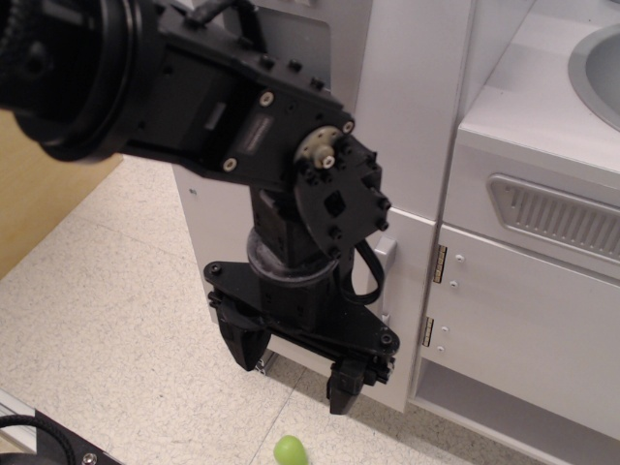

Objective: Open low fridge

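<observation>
The low fridge door (412,320) is a flat white panel at the bottom of the toy fridge, mostly hidden behind my black arm. A part of its silver-grey vertical handle (387,260) shows just right of my wrist. The door looks closed flat against the fridge body. My gripper (293,373) hangs in front of the door's lower part, below and left of the handle, fingers pointing down. The two fingers stand well apart with nothing between them. I cannot tell whether they touch the door.
A white cabinet door (528,329) with a grey vent grille (552,215) above it stands to the right, with brass hinges (439,263) between it and the fridge. A grey sink (603,58) is at top right. A green ball (290,450) lies on the speckled floor. A wooden panel (39,194) is at left.
</observation>
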Tool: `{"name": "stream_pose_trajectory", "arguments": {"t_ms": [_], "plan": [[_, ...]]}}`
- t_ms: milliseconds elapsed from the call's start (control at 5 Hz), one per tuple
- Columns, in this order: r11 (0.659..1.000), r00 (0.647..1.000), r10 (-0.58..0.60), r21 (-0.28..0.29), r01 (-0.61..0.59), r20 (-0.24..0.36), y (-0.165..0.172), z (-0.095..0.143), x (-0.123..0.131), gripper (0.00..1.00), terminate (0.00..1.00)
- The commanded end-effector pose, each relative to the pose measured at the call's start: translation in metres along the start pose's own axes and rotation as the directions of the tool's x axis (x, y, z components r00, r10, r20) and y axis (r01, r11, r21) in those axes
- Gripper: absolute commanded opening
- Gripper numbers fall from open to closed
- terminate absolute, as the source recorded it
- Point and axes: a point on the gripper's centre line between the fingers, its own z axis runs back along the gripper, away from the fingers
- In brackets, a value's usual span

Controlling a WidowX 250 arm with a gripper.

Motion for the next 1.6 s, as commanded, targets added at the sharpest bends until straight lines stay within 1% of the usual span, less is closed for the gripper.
{"name": "stream_pose_trajectory", "arguments": {"t_ms": [0, 200, 400, 600, 800, 1000, 1200, 1400], "plan": [[1.000, 1.000, 0.000, 0.000, 0.000, 0.000, 0.000, 0.000, 0.000, 1.00, 0.00], [0.999, 0.998, 0.029, 0.021, -0.030, 0.046, -0.007, -0.026, 0.041, 1.00, 0.00], [0.999, 0.991, 0.032, 0.038, -0.037, 0.133, -0.006, -0.047, 0.081, 1.00, 0.00], [0.999, 0.981, 0.014, 0.041, -0.022, 0.195, -0.001, -0.059, 0.105, 1.00, 0.00], [0.999, 0.978, 0.021, 0.032, -0.028, 0.205, 0.010, -0.066, 0.122, 1.00, 0.00], [0.998, 0.975, 0.029, 0.040, -0.039, 0.222, 0.019, -0.071, 0.131, 1.00, 0.00], [0.999, 0.979, 0.037, 0.031, -0.044, 0.199, 0.022, -0.080, 0.141, 1.00, 0.00], [1.000, 0.975, 0.008, 0.024, -0.013, 0.220, 0.021, -0.083, 0.142, 1.00, 0.00]]}}
